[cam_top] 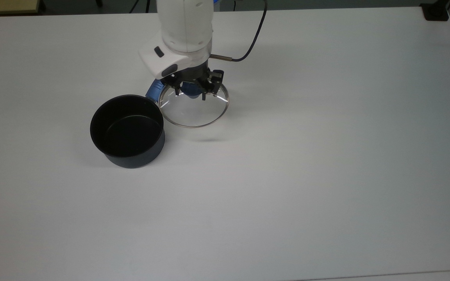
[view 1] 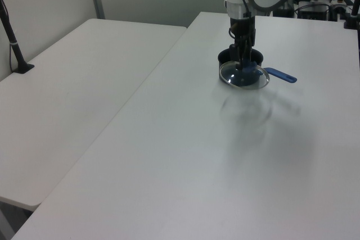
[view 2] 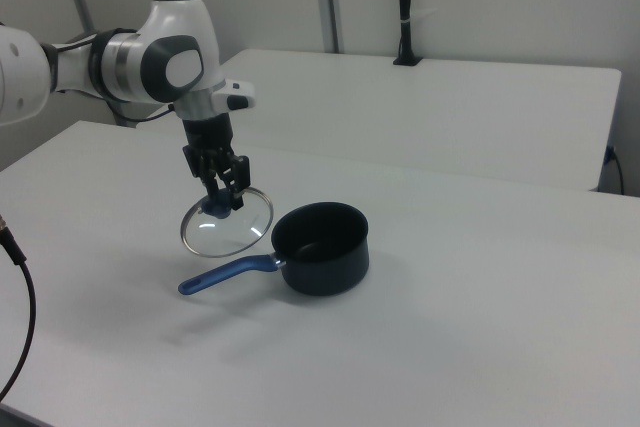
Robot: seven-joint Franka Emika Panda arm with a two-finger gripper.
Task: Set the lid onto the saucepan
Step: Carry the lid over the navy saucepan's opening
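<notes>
The clear glass lid (cam_top: 195, 109) (view 1: 244, 75) (view 2: 228, 224) with its thin metal rim hangs above the table, carried by its blue knob (cam_top: 190, 90). My gripper (cam_top: 191, 92) (view 1: 242, 66) (view 2: 220, 202) is shut on that knob. The dark saucepan (cam_top: 128, 130) (view 1: 226, 59) (view 2: 322, 247) stands upright and open on the table, at the top view's left of the lid. Its blue handle (view 2: 225, 274) (view 1: 280, 75) runs under the lid, whose rim just reaches the pan's rim in the top view.
The white table (cam_top: 307, 156) stretches wide to the top view's right and front. A second white table (view 1: 73, 77) stands beside it in the left view, with a black post (view 1: 12, 37) on it. A black cable (cam_top: 248, 43) trails from my wrist.
</notes>
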